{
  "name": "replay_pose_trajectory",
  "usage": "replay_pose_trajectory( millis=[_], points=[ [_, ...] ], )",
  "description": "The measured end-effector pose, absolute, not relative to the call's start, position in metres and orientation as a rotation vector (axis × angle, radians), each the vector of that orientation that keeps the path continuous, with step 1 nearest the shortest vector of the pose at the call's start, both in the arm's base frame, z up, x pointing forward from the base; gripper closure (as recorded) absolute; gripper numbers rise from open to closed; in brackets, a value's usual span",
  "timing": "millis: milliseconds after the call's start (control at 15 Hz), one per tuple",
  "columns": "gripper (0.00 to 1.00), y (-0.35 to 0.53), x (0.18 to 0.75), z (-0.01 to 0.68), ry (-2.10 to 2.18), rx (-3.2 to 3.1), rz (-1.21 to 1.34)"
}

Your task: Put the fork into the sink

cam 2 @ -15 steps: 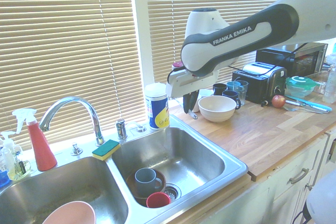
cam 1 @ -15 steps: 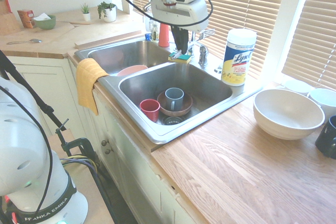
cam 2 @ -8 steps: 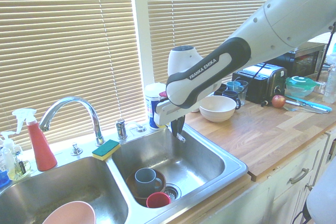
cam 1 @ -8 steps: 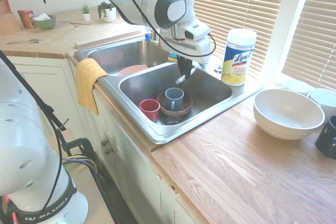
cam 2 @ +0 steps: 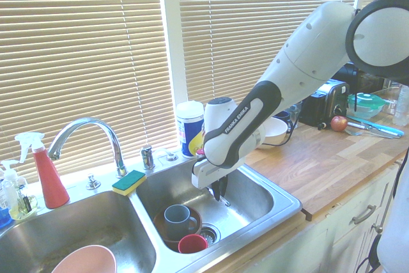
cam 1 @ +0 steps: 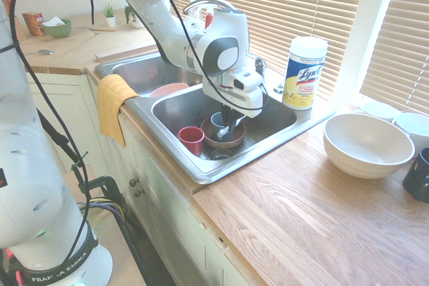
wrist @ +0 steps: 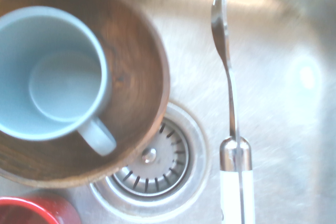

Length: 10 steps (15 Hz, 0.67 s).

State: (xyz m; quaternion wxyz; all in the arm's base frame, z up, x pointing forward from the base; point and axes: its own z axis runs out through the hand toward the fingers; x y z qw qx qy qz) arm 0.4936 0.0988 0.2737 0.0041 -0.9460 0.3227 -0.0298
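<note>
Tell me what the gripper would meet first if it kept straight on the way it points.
Probably the fork it holds would touch first, against the bare floor of the sink's basin beside the drain; the remaining depth is unclear.

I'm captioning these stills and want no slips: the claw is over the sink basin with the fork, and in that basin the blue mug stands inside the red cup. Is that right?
Not quite: the blue mug stands in the brown bowl, as the wrist view shows. The rest holds: the claw is over that sink basin with the fork.
</note>
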Motion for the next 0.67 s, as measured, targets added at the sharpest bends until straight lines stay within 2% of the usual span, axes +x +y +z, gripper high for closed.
replay_pose_trajectory(
  millis=[667],
  points=[
    [1.00,0.100,0.485,0.187,1.068,-3.016,0.071]
  ],
)
